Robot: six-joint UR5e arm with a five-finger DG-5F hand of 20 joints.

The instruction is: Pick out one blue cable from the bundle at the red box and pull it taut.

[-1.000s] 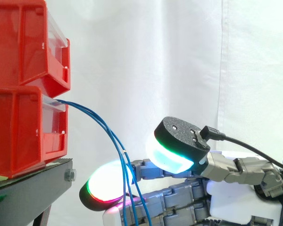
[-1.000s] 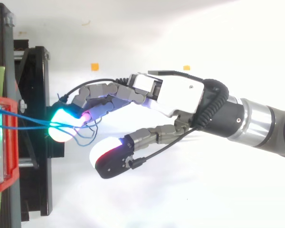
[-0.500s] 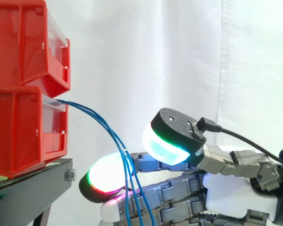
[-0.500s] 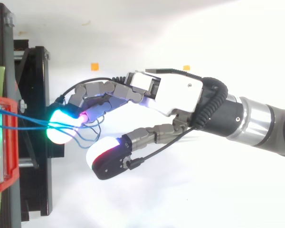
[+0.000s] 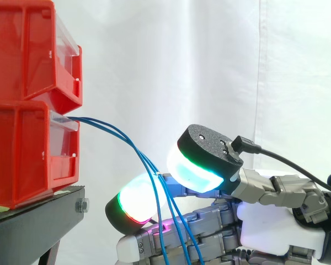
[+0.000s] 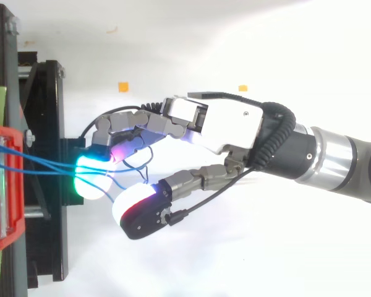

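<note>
Several blue cables [image 5: 102, 123] run from the red bin [image 5: 27, 149] beyond my hand [image 6: 226, 127] into its curled fingers [image 6: 127, 127], which clasp them, thumb [image 5: 207, 160] apart.

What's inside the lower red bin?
Several blue cables run out of the lower red bin's front opening toward the hand. Its red walls hide the rest of the interior.

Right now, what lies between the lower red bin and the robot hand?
In the side view, only the blue cables cross that gap, arching from the lower red bin down to the hand; the white curtain hangs behind.
</note>
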